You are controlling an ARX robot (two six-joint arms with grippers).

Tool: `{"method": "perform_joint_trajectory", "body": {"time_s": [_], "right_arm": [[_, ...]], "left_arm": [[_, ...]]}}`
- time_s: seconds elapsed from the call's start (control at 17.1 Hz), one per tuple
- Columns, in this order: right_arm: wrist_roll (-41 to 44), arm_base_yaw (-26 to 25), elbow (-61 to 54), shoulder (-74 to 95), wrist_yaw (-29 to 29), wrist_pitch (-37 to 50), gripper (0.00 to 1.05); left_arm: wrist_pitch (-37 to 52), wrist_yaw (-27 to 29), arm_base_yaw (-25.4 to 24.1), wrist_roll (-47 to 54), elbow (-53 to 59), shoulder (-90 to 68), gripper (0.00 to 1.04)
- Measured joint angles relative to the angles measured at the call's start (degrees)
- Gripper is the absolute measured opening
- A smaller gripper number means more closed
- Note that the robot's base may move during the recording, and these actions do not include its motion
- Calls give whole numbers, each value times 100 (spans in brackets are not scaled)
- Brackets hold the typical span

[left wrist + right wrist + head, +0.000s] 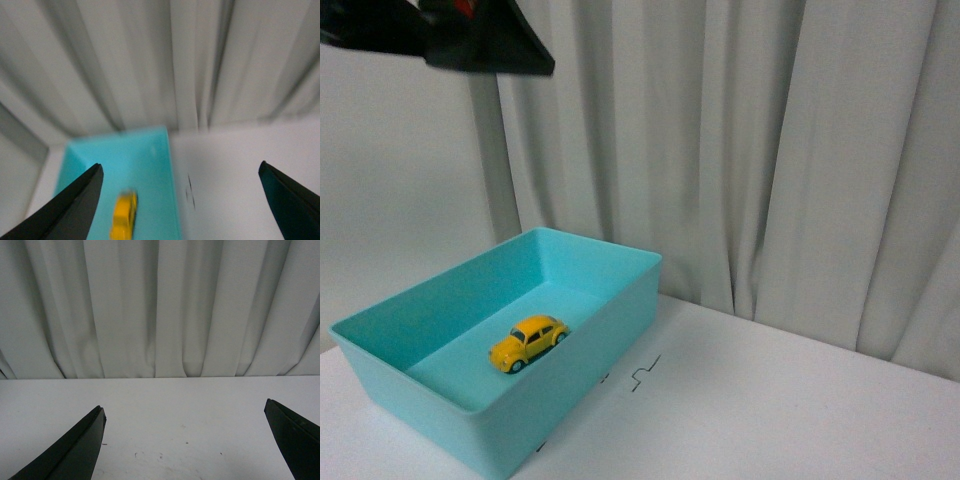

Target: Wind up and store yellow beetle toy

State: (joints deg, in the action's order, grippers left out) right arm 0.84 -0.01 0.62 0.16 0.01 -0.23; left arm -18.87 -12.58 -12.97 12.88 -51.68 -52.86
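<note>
From the front camera, the small glossy yellow beetle toy car [527, 342] sits on the floor of the rectangular turquoise plastic bin [590, 345] on the white tabletop [770, 400], and high above it, well apart, a black part of the left arm [470, 40] pokes into the upper corner, too little of it showing to read the grip from here. Over to the left wrist camera: the left gripper [180, 200] is spread wide, both black fingers [65, 210] far apart with nothing between them, and the blurred yellow car [125, 217] lies below, nearer one finger, inside the turquoise bin [150, 155], pale pleated curtains [150, 60] beyond. Now the right wrist camera: the right gripper [185, 440] is also splayed open and empty, hanging over bare white table [165, 410] before the same curtains [160, 305].
</note>
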Motion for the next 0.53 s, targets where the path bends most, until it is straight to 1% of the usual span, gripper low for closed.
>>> {"method": "perform_joint_trajectory", "body": {"time_s": [0.06,0.12,0.18,0.23,0.29,0.35,0.41,0.47,0.53], "right_arm": [[0,0,0,0,-2,0,98],[0,0,0,0,2,4,98],[0,0,0,0,0,-2,98],[-2,0,0,0,0,0,98],[-2,0,0,0,2,0,98],[0,0,0,0,0,0,98],[-2,0,0,0,2,2,98],[-2,0,0,0,2,0,98],[-2,0,0,0,0,0,98]], "left_arm": [[1038,136,155,-286,450,372,90],[1685,350,358,-629,992,850,81],[2057,575,614,-863,1532,1305,72],[2352,717,837,-1034,2094,1788,59],[2557,1141,1200,-1141,2463,2065,47],[2693,1209,1311,-1172,2820,2253,34],[2747,1202,1316,-1185,3027,2330,27],[2813,1285,1279,-1246,3375,2487,12],[2883,1252,1281,-1248,3539,2594,3]]}}
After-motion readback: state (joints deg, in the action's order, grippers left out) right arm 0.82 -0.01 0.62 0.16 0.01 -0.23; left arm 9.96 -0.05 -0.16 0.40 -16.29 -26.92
